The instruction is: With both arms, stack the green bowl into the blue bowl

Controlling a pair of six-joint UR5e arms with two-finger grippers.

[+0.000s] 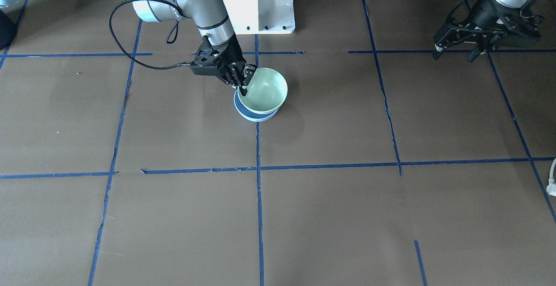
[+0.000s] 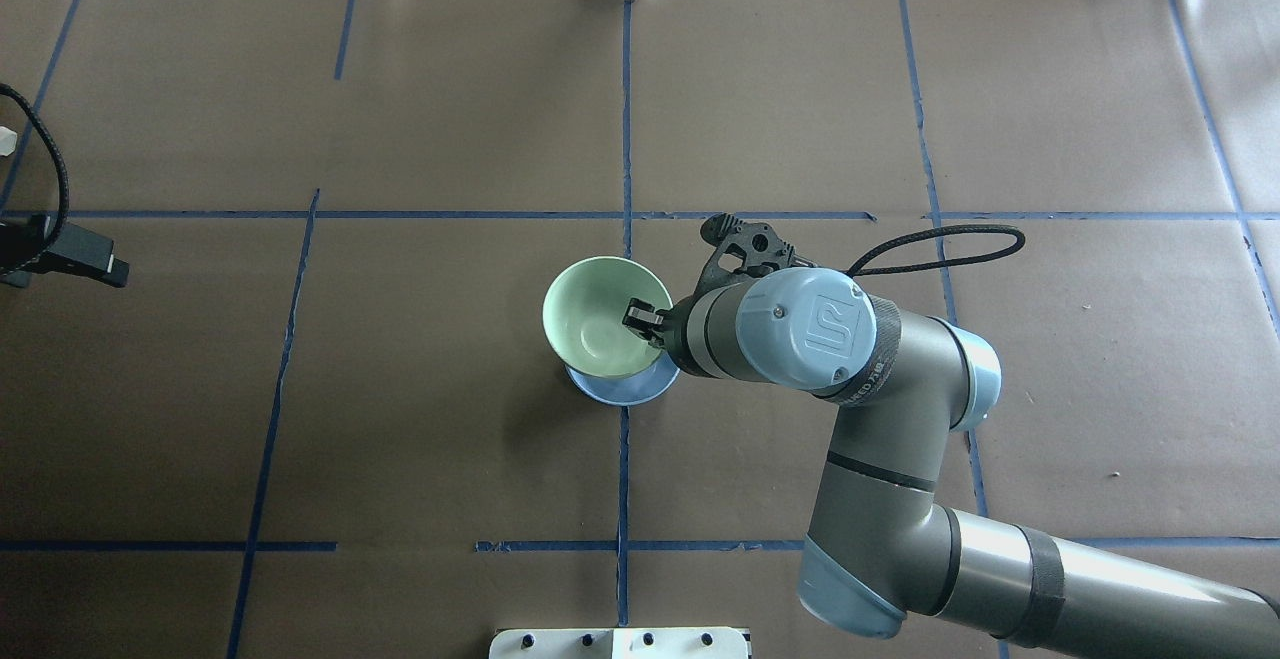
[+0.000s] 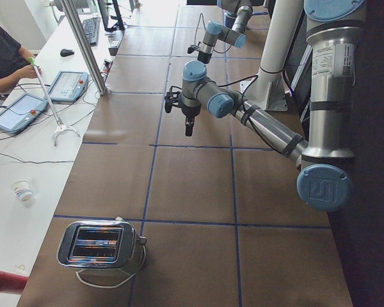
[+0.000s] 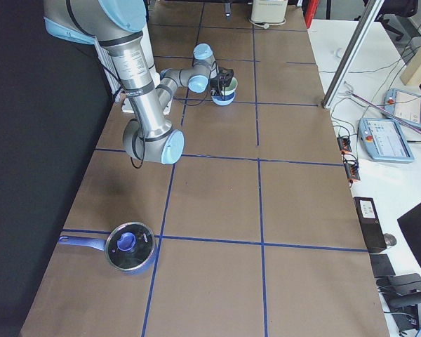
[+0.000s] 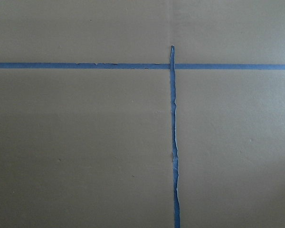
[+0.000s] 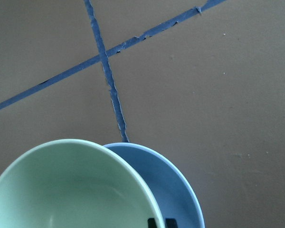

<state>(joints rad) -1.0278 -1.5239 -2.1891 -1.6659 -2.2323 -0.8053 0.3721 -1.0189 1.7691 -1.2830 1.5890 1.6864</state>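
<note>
**benchwatcher:** ok so the bench (image 1: pixel 347 225) was covered in brown paper and marked off into big squares by blue tape lines (image 1: pixel 259 216). A white pedestal (image 1: pixel 260 4) was bolted down on the robot's side. A chrome toaster (image 3: pixel 99 246) was parked at the end on the robot's left. A lidded pot (image 4: pixel 130 246) with a blue handle was left at the opposite end. Both were well apart from the bowls.

**gridline:** and where were the bowls seen?

**benchwatcher:** near the middle, right on a tape line and not far from the pedestal. The blue bowl (image 1: pixel 256 115) was set upright on the paper. The green bowl (image 1: pixel 266 88) was held over it, tipped a little and shifted off centre, so a crescent of blue was left showing. Whether the two were touching couldn't be made out tbh.

**gridline:** held by what?

**benchwatcher:** the right end effector (image 1: pixel 242 82). It was clamped on the green bowl's rim, one finger inside the bowl and one outside, on the side nearest the arm.

**gridline:** and the other one?

**benchwatcher:** the left end effector (image 1: pixel 454 53) was hung above bare paper well off to the side, fingers spread apart, nothing held between them. Only paper and tape were picked up by its wrist camera.
</note>
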